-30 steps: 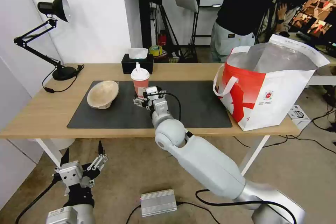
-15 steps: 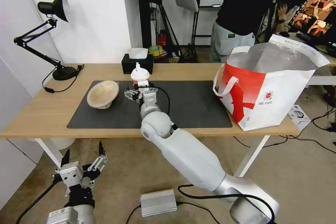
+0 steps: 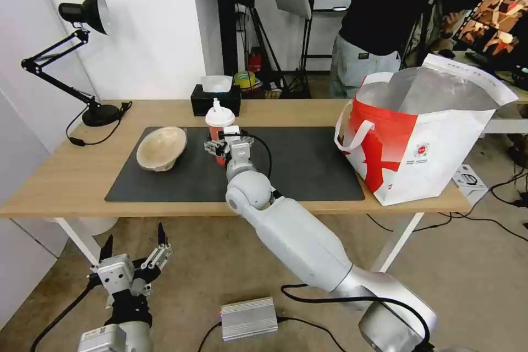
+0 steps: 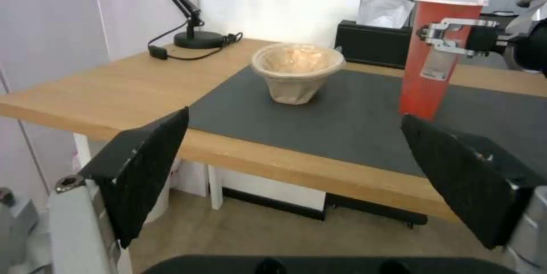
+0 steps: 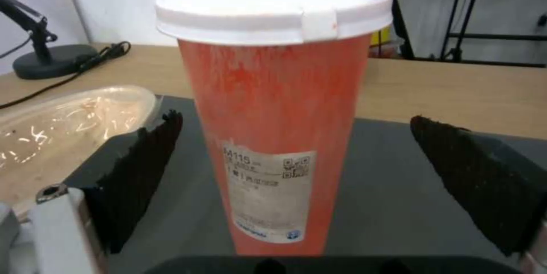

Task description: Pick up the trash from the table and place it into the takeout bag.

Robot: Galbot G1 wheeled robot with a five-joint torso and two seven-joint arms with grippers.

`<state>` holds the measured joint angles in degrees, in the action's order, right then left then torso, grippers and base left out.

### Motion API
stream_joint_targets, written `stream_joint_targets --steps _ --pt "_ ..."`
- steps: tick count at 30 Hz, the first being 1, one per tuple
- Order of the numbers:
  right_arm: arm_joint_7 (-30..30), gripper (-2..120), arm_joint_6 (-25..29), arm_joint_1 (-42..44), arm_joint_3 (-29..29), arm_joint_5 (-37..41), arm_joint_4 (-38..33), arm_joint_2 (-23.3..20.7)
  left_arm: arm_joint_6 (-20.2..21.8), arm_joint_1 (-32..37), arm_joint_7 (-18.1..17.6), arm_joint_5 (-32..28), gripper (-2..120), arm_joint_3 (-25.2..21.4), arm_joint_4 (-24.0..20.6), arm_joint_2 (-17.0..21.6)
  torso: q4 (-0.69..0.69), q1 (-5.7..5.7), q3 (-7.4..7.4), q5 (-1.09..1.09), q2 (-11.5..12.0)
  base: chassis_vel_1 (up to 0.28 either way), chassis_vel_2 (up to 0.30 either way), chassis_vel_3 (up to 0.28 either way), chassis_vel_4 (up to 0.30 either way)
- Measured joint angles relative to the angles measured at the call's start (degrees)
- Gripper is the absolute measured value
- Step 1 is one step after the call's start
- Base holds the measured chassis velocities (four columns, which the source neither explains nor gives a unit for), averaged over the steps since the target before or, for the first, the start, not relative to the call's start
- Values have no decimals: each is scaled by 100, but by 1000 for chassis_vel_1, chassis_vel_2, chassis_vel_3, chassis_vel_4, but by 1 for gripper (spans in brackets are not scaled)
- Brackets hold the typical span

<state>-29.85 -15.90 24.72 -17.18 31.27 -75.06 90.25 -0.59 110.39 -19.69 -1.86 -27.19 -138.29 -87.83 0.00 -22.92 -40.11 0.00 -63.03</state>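
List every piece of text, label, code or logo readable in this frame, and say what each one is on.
"M115": top line of the white sticker on the tall red drink cup with white lid, which stands between the open fingers of the right end effector.
Sticker's lower lines and two QR codes: too blurred to read.
Round red logo and small print under it on the large white and red takeout bag: too small to read.
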Motion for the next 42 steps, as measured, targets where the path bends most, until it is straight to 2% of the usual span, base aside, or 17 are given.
stream_joint_targets --steps 15,29,42 --pt "736 100 386 -166 30 231 311 -4 -23 -20 0 28 100 34 46 -15 0 0 0 0 0 0 0 0 0" --pt "814 100 435 -379 73 341 586 -4 -37 -23 7 73 100 96 82 -46 0 0 0 0 0 0 0 0 0" --pt "1349 100 553 -535 49 687 780 0 -96 -10 26 115 100 126 110 -59 0 0 0 0 0 0 0 0 0"
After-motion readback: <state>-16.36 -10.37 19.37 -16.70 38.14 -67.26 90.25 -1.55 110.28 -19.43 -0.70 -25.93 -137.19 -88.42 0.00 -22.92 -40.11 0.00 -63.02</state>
